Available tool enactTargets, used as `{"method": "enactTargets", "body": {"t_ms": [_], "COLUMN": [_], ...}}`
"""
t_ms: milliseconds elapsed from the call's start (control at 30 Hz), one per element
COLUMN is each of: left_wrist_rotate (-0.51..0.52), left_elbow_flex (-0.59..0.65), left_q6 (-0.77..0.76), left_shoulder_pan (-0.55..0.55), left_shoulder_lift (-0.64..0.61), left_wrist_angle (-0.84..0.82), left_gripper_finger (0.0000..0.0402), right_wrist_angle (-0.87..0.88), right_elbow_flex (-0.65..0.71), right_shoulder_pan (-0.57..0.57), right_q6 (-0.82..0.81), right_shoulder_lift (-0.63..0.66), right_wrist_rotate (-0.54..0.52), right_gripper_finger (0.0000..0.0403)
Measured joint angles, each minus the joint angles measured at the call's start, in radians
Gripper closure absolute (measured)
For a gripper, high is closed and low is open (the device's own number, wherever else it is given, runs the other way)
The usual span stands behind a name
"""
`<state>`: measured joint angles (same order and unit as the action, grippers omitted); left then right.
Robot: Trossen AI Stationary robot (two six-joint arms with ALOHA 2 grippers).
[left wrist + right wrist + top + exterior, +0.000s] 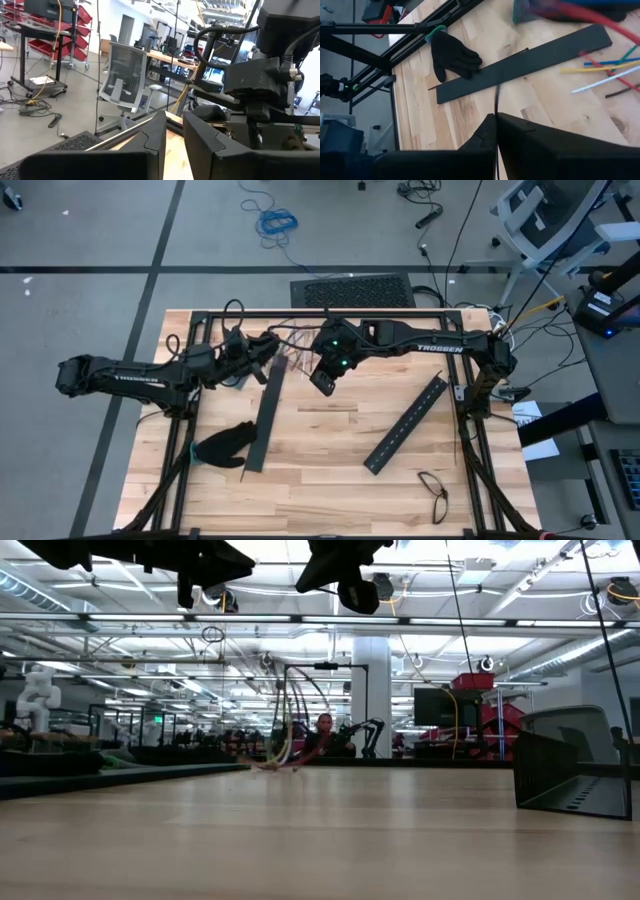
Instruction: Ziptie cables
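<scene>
While our right claw (pixel 496 116) pinches a ziptie (pixel 496 99) shut-fingered above the bench (pixel 470 102), we should steady the cables (pixel 605 70) with the narrowly parted left claw (pixel 172 130).

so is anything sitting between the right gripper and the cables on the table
Nothing visible does. In the right wrist view the right gripper, shut on a thin dark ziptie, hangs above bare wood. The cables lie beyond it, past the end of the long black bar. The black glove rests at the bar's other end, away from them.
</scene>
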<state>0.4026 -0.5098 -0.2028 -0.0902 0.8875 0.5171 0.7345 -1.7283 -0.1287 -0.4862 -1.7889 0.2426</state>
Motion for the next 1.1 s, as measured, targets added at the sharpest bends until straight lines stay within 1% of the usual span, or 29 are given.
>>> {"method": "enactTargets", "body": {"t_ms": [200, 400, 467, 567, 667, 733, 900, 1000, 1100], "left_wrist_rotate": [0.001, 0.006, 0.000, -0.006, -0.015, -0.046, -0.142, -0.146, -0.165], "left_elbow_flex": [0.000, 0.000, -0.001, -0.001, -0.001, -0.001, 0.002, 0.015, 0.018], "left_q6": [0.000, 0.000, 0.000, -0.004, -0.055, -0.095, -0.167, -0.183, -0.183], "left_shoulder_pan": [0.000, 0.000, 0.000, 0.000, 0.000, 0.000, 0.001, 0.001, 0.001], "left_shoulder_lift": [0.000, -0.001, -0.016, -0.064, -0.101, -0.112, -0.100, -0.098, -0.098], "left_wrist_angle": [-0.001, -0.038, -0.121, -0.291, -0.448, -0.515, -0.608, -0.612, -0.612], "left_gripper_finger": [0.0323, 0.0322, 0.0322, 0.0321, 0.0321, 0.0321, 0.0321, 0.0321, 0.0321], "right_wrist_angle": [0.002, 0.030, 0.033, 0.047, 0.061, 0.082, 0.140, 0.139, 0.093], "right_elbow_flex": [0.000, 0.000, 0.000, 0.000, 0.000, 0.000, 0.013, 0.061, 0.125], "right_shoulder_pan": [0.000, 0.000, 0.000, 0.000, 0.000, 0.000, 0.019, 0.033, 0.049], "right_q6": [0.001, 0.004, 0.003, 0.003, 0.001, 0.000, 0.000, -0.027, -0.070], "right_shoulder_lift": [0.000, 0.000, 0.000, 0.000, 0.000, 0.000, -0.004, -0.015, -0.029], "right_wrist_rotate": [-0.003, 0.000, 0.000, 0.000, 0.000, 0.000, -0.010, -0.010, -0.008], "right_gripper_finger": [0.0403, 0.0403, 0.0403, 0.0403, 0.0403, 0.0403, 0.0403, 0.0403, 0.0403]}}
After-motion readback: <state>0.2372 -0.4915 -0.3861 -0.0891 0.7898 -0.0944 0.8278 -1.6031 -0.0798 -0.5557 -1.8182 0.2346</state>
